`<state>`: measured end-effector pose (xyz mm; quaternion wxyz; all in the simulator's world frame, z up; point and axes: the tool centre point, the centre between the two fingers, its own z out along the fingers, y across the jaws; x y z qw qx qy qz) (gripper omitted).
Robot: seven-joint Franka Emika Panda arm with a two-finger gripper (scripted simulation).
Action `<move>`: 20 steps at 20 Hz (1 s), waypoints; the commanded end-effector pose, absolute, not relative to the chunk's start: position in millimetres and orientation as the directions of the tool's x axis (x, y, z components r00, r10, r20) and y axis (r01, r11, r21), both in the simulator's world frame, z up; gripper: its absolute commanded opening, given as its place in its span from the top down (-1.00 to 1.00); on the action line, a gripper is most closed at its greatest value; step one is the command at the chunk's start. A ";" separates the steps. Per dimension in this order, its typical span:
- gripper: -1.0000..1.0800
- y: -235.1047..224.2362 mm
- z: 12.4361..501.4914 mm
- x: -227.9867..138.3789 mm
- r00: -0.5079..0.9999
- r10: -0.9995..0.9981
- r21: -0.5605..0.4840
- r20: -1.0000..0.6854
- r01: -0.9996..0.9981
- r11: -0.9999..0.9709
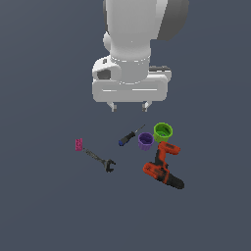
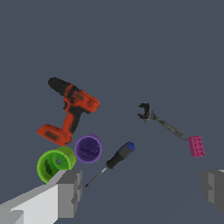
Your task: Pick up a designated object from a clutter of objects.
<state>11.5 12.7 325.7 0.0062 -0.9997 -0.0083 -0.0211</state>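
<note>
Dark grey-blue flooring runs flat across everything you can see, with the clutter lying directly on it. Your gripper hangs above the items with its two fingers spread wide and nothing between them; in the wrist view both fingertips frame open floor. Look for the green cup on the exterior view's right of the group, upright with its mouth facing up. It sits just beside the purple cup, which looks slightly smaller; you cannot tell whether the two rims touch. The power drill lies on its side near both cups, its orange base close to the green one. To the exterior view's left of the purple cup lies the blue-handled screwdriver. Further left you find the dark wrench, with the pink block at its far-left end
</note>
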 end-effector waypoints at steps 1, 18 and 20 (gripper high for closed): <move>-0.23 12.6 325.7 11.5 0.999 0.016 -0.012 0.042 0.017 -1.000; -0.23 33.5 311.3 9.0 0.999 -0.018 -0.032 0.030 -0.017 -0.999; -0.23 38.3 305.0 7.8 0.999 -0.036 -0.036 0.029 -0.035 -0.999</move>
